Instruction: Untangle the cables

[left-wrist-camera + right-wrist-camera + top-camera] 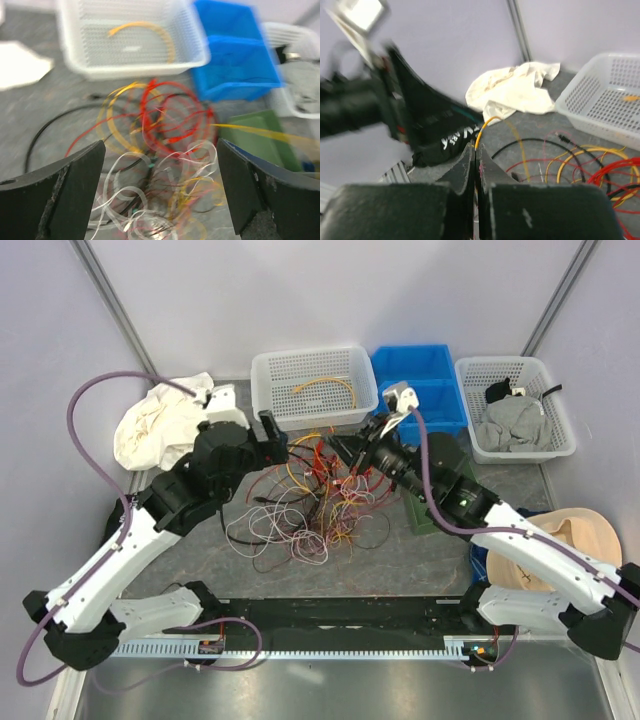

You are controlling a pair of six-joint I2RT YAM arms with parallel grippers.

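Between my two arms, just near of the white basket, the cables lie in one messy pile on the surface. My right claw is clenched on a yellow cable. My left claw is spread wide above the pile and holds nothing. If I pull now, I think the whole pile may come along, since nothing pins it down. The knot could pull tight, or the thin cable could slip out.

The white lettering on the black cloth behind the left arm is illegible.
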